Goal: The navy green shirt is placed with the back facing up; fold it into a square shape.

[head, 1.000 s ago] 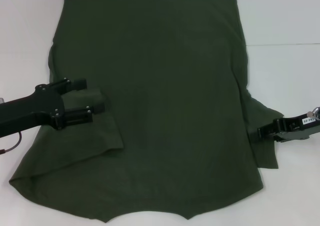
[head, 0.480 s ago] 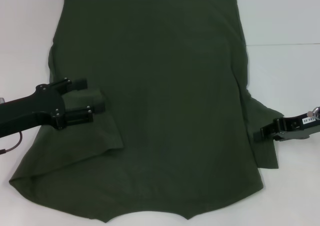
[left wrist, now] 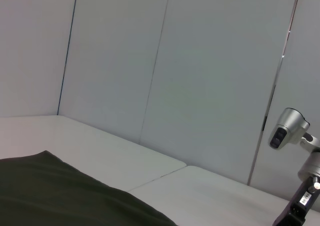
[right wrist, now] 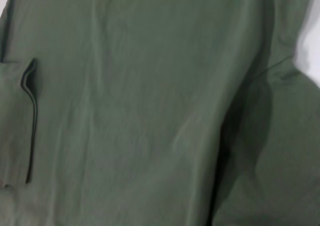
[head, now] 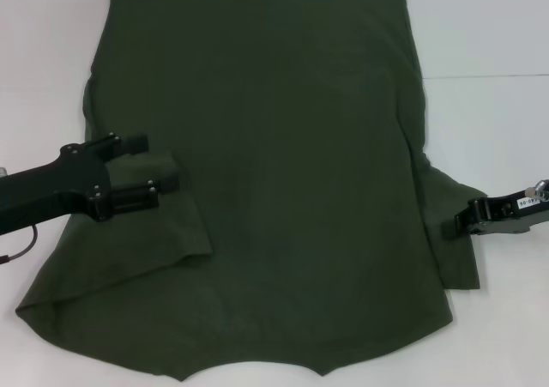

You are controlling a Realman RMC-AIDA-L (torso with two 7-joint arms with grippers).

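Olive-green shirt [head: 274, 164] spread flat, left sleeve folded inward

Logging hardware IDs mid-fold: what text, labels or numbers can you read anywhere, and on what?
Right claw: a small white label sits on its body, print too small to read.
Same label in the left wrist view: also unreadable.
Navy green shirt: plain, no print or tag showing.
Left claw: no lettering visible.

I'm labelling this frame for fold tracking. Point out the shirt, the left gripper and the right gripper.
navy green shirt [head: 292, 164]: head view, middle of its back panel.
left gripper [head: 159, 164]: head view, between its fingertips, over the left sleeve.
right gripper [head: 449, 229]: head view, fingertip end at the right sleeve.
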